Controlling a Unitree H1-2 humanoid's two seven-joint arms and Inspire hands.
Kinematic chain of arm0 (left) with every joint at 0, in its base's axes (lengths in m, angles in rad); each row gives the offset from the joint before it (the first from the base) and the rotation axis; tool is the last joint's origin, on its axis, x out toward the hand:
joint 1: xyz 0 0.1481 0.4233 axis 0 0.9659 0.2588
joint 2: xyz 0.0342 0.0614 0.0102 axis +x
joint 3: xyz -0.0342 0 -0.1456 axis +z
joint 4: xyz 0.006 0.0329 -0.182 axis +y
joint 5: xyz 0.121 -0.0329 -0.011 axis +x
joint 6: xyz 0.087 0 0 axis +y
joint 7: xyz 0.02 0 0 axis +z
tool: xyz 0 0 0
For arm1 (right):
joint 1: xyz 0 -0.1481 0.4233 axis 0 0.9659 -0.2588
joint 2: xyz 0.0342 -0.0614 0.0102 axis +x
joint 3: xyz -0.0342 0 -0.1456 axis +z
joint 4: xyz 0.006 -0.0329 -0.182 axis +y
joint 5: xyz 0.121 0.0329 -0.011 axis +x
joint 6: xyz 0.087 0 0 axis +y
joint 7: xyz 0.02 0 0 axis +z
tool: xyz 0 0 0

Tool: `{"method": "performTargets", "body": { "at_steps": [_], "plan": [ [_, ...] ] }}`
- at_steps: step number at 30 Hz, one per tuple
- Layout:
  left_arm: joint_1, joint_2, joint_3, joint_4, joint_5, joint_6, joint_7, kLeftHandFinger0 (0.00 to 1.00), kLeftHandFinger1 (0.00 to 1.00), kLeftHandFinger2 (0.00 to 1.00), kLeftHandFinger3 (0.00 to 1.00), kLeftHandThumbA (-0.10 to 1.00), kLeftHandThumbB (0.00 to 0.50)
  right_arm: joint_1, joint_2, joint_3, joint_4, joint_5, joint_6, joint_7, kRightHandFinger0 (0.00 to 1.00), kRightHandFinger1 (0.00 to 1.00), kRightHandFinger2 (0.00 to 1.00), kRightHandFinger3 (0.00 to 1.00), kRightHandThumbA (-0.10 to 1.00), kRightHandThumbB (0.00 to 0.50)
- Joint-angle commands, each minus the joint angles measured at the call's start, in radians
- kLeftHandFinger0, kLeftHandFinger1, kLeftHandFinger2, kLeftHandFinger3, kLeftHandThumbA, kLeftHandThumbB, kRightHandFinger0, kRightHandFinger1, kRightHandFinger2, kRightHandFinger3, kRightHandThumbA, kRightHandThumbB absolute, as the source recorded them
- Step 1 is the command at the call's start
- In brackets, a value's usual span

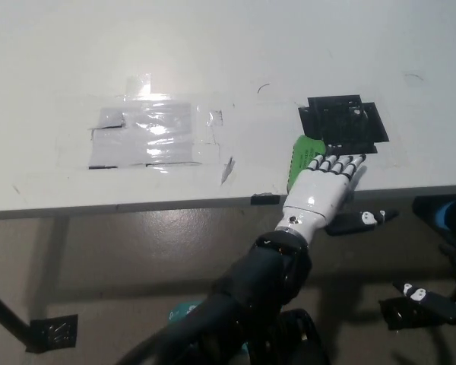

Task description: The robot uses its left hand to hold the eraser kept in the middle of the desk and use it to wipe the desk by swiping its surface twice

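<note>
Left hand (324,192) – perhaps overhanging desk (235,46) edge

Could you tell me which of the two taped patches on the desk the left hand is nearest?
The black patch: the left hand rests just below it, over the green eraser, while the clear shiny patch lies far to its left.

We see a bright picture. Strong light from above washes out the flat white surface (213,46), and its far part is almost pure white. The shiny clear tape patch (148,137) throws back a white glare in its middle. The floor under the surface is dimmer and brownish. The white left hand (323,190) casts a soft, faint shadow. The picture is a little soft and grainy, and the black right hand (441,300) at the lower right corner looks blurry.
</note>
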Motion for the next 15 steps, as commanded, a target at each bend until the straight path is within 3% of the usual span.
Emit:
{"method": "performTargets", "body": {
  "at_steps": [1, 2, 4, 6, 7, 10, 15],
  "plan": [
    [0.063, -0.009, -0.069, 0.133, 0.035, 0.039, -0.328, 1.0, 1.0, 1.0, 1.0, 1.0, 0.434, -0.03, 0.026, 0.003, -0.019, -0.085, -0.109, -0.096, 1.0, 0.99, 0.88, 0.92, 1.0, 0.023],
    [0.059, -0.005, -0.07, 0.134, 0.036, 0.042, -0.333, 1.0, 1.0, 1.0, 1.0, 1.0, 0.41, -0.03, 0.028, 0.002, -0.017, -0.084, -0.112, -0.097, 1.0, 0.99, 0.88, 0.92, 1.0, 0.034],
    [0.044, 0.011, -0.073, 0.135, 0.033, 0.041, -0.342, 1.0, 1.0, 1.0, 1.0, 1.0, 0.428, -0.03, 0.03, 0.002, -0.012, -0.087, -0.118, -0.099, 1.0, 0.99, 0.87, 0.91, 1.0, 0.035],
    [0.029, 0.034, -0.068, 0.134, 0.025, 0.035, -0.352, 1.0, 1.0, 1.0, 1.0, 1.0, 0.398, -0.03, 0.035, 0.0, -0.008, -0.078, -0.13, -0.098, 1.0, 0.99, 0.86, 0.9, 1.0, 0.042],
    [0.023, 0.06, -0.062, 0.132, 0.02, 0.028, -0.334, 1.0, 1.0, 1.0, 1.0, 1.0, 0.425, -0.022, 0.037, 0.003, -0.012, -0.079, -0.143, -0.098, 1.0, 0.98, 0.85, 0.88, 1.0, 0.027],
    [0.016, 0.088, -0.057, 0.132, 0.015, 0.03, -0.343, 1.0, 1.0, 1.0, 1.0, 1.0, 0.419, -0.016, 0.036, 0.007, -0.005, -0.086, -0.16, -0.101, 1.0, 0.97, 0.84, 0.87, 1.0, 0.032],
    [0.01, 0.174, -0.028, 0.119, -0.01, 0.017, -0.329, 1.0, 1.0, 1.0, 1.0, 1.0, 0.462, 0.002, 0.038, 0.011, -0.016, -0.078, -0.147, -0.089, 1.0, 0.97, 0.84, 0.87, 1.0, 0.045]
  ]
}}
